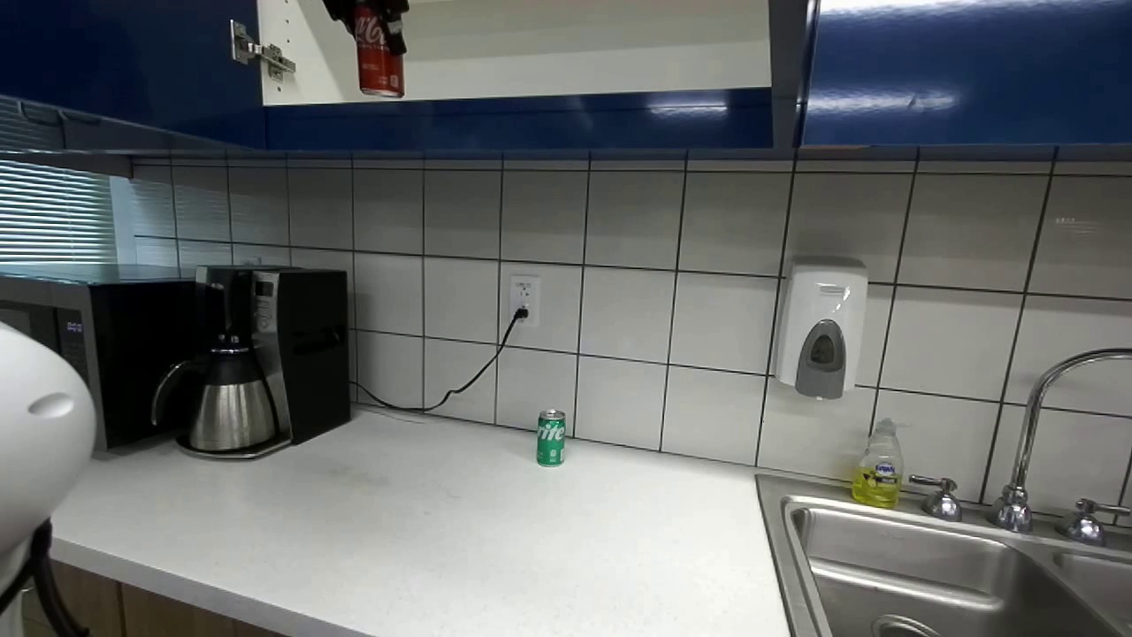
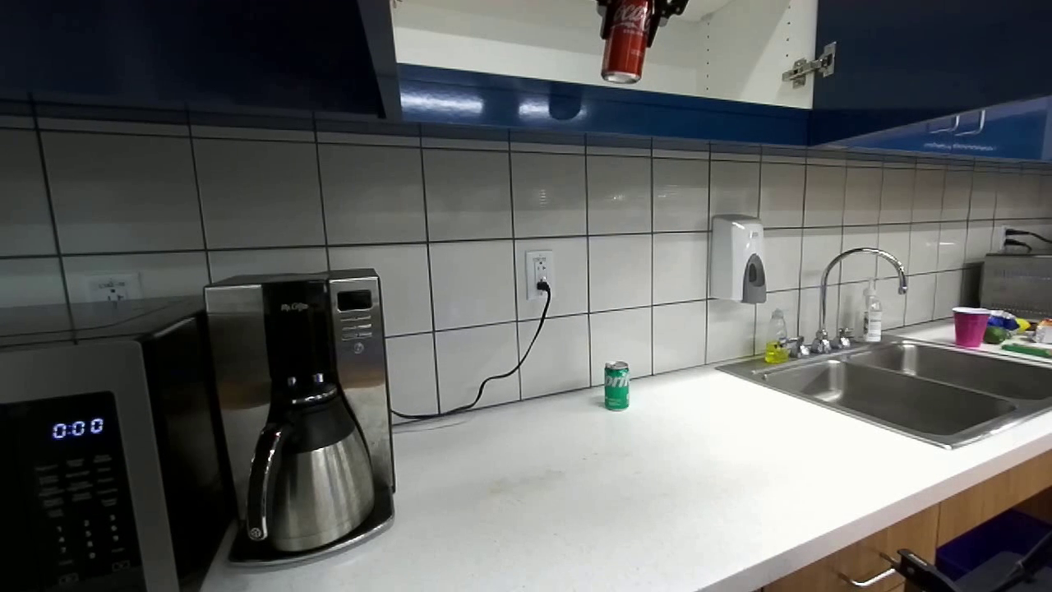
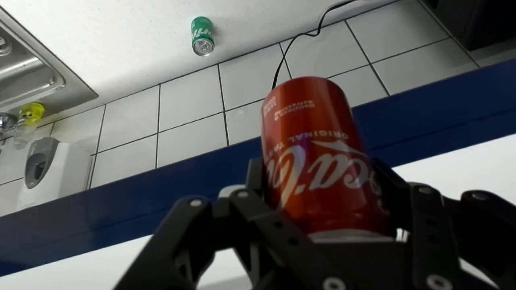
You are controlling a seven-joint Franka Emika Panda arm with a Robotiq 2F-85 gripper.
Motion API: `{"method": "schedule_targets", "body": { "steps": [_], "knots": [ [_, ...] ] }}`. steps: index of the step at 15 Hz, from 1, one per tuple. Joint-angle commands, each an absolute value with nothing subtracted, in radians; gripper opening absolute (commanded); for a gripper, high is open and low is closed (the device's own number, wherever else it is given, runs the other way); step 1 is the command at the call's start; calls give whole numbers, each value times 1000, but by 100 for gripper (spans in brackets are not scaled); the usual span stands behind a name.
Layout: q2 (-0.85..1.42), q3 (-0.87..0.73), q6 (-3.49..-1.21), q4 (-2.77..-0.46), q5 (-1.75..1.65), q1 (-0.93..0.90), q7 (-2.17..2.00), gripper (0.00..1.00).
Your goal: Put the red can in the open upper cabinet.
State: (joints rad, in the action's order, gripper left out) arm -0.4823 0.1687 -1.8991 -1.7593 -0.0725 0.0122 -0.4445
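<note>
Fingers (image 3: pixel 255 179) grip the red can (image 3: pixel 316 161), labelled Coca-Cola "ORIGINAL".

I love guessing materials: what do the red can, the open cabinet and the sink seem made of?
The red can looks like glossy printed metal, probably aluminium: silver shows at its bottom edge. The open cabinet may be glossy laminated or lacquered board: its blue parts reflect light, but the core is hidden. The sink seems satin stainless steel: grey, with soft highlights.
</note>
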Motion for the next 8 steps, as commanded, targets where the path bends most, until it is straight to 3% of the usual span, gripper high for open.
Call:
{"method": "schedule_targets", "body": {
  "steps": [1,8],
  "knots": [
    [-386,198,-1849,-1603,-106,39,-493,39],
    [-245,199,-1803,-1416,-154,27,-539,39]
  ]
}}
